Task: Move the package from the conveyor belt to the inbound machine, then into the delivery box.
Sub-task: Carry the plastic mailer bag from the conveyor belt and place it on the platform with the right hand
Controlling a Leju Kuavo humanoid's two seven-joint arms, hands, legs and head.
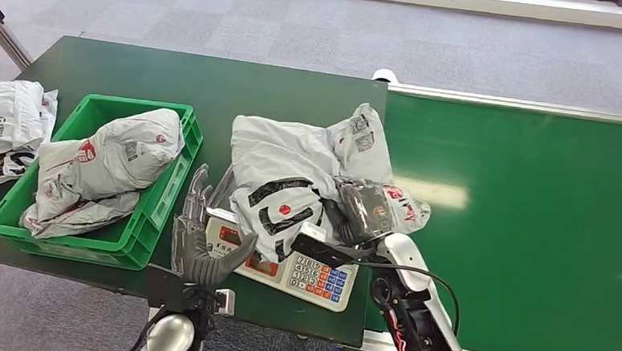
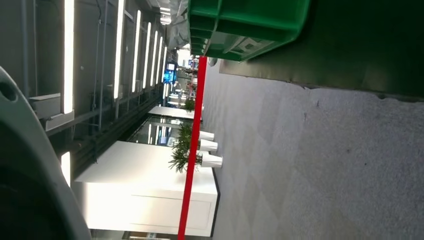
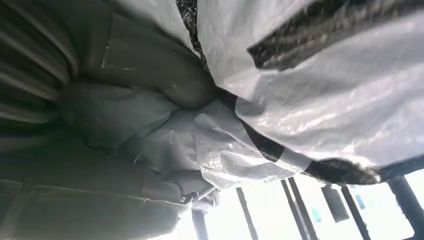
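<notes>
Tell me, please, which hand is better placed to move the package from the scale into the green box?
The right hand, probably. It already grips the package lying on the scale, so it need only lift and carry it across. The left hand holds nothing, its fingers spread, between the scale and the green box.

Grey package (image 1: 292, 170) with black stripes and red dot, centre frame; bright green crate (image 1: 148, 223) left; dark green belt (image 1: 522, 227) right.

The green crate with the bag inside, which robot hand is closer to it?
Left. The left hand is right beside the green crate, by its near corner. The right hand is farther off, gripping the grey package on the scale.
</notes>
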